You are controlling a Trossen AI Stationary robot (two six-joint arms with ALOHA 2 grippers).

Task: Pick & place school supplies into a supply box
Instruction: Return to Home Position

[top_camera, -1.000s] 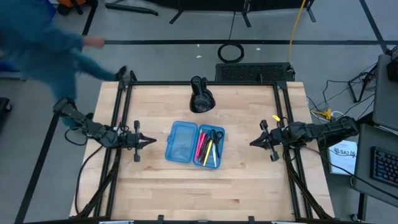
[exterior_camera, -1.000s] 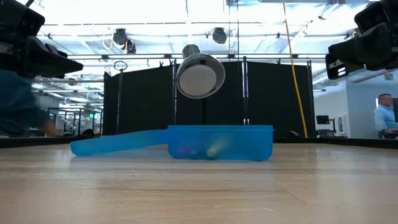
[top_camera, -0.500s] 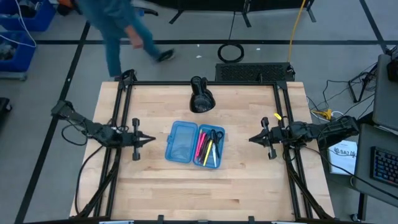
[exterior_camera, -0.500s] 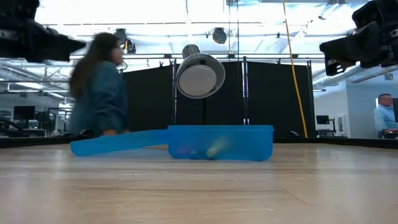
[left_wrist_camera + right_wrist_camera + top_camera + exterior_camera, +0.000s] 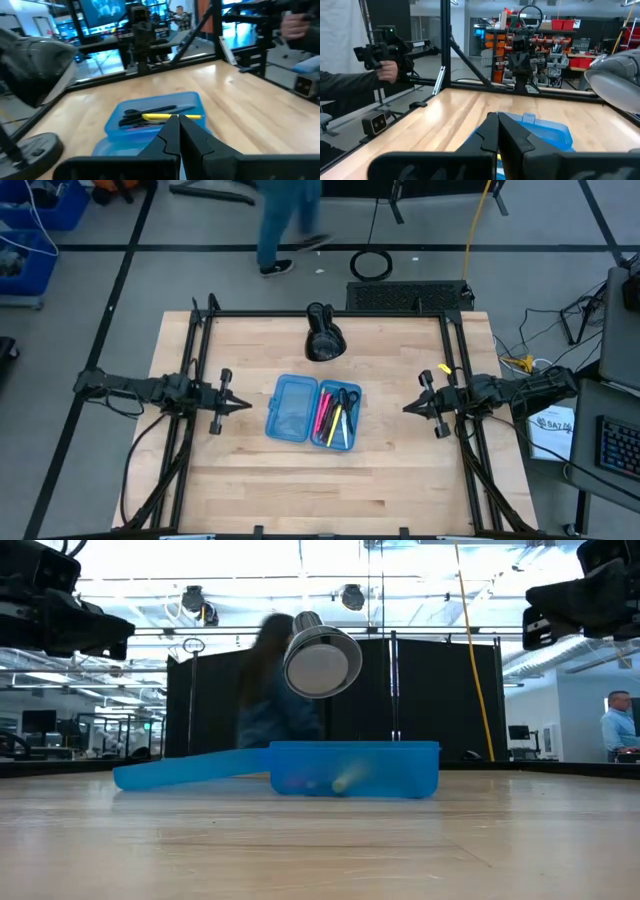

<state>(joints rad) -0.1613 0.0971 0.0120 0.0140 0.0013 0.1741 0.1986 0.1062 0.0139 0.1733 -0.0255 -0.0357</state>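
The supply box (image 5: 312, 411), a translucent blue case, lies open on the table's middle. Its lid half (image 5: 291, 408) lies flat toward the left. The right half holds the school supplies (image 5: 337, 416): pink, yellow and black pens and black scissors, also seen in the left wrist view as supplies (image 5: 152, 116). My left gripper (image 5: 245, 404) hangs shut above the table left of the box, pointing at it. My right gripper (image 5: 407, 408) hangs shut to the box's right, pointing at it. Neither touches anything.
A black lamp-like object (image 5: 323, 334) stands on the table behind the box, its round head (image 5: 321, 662) over it in the low view. Black frame rails (image 5: 190, 380) run along both table sides. A person (image 5: 285, 220) walks on the floor beyond the far edge.
My left arm has swung about its base, so its gripper, which pointed straight toward the box, now slants slightly toward the near edge and stays shut. The person behind the table has walked from far left toward the middle. The box and supplies have not moved.
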